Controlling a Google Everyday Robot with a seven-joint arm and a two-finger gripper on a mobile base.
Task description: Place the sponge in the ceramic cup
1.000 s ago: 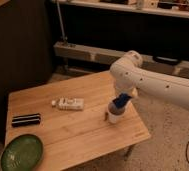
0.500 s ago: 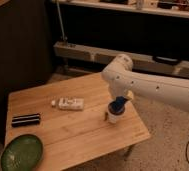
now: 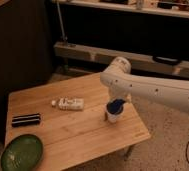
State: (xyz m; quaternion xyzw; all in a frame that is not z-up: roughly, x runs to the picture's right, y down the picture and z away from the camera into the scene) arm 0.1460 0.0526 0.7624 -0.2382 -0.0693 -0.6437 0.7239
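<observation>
- The small bright blue soft sponge [image 3: 115, 106] is seen at the mouth of the short white ceramic cup [image 3: 112, 118], bulging above the rim. How deep it sits is hidden.
- The cup stands upright on the light wooden table [image 3: 88, 135], towards its right side.
- The gripper [image 3: 120, 101] is held just above the sponge, under the white arm [image 3: 153, 92]. Whether it grips the sponge or has let go cannot be told.
- The scene fits either a sponge being pressed in or one just released.
- In either case, motion is best kept vertical and centred on the cup. The fit looks snug, and a small cup is easily tipped by a sideways drag.
- Well apart are a white bottle lying on its side, a black bar [image 3: 26, 120] and a round green plate [image 3: 22, 152].
</observation>
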